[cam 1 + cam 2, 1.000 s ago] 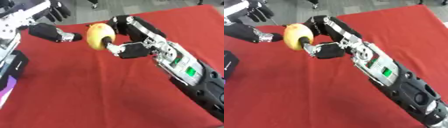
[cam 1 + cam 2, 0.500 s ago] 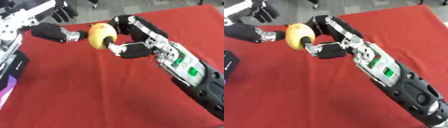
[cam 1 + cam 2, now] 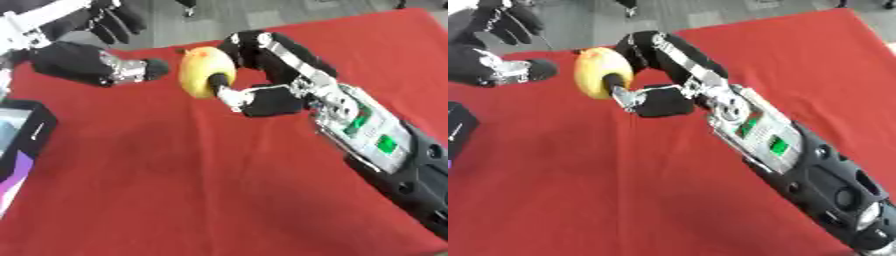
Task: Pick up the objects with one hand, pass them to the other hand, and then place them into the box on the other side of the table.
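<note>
Right hand (image 3: 262,97) curled round a yellow apple-like fruit (image 3: 203,77), thumb tip pressed on its front, fingers wrapped over its far side. Fruit held up clear of the red surface (image 3: 192,190), toward the far left of the cloth. Reddish blush on the fruit's upper part, small dark stem spot at the top. Right forearm (image 3: 780,150) stretching in from the lower right, black casing with a silver plate and green lit patches along it.

Left hand (image 3: 87,65) coming in from the upper left, just beside the fruit but apart from it, one finger (image 3: 144,69) pointing toward it with a narrow gap between. Other fingers of the left hand spread loosely and raised at the upper left, holding nothing.

Dark box-like thing (image 3: 19,130) at the left edge of the surface, black rim with a pale inside and purple on its outer side, well apart from the fruit. Grey floor (image 3: 219,15) beyond the far edge of the surface.
</note>
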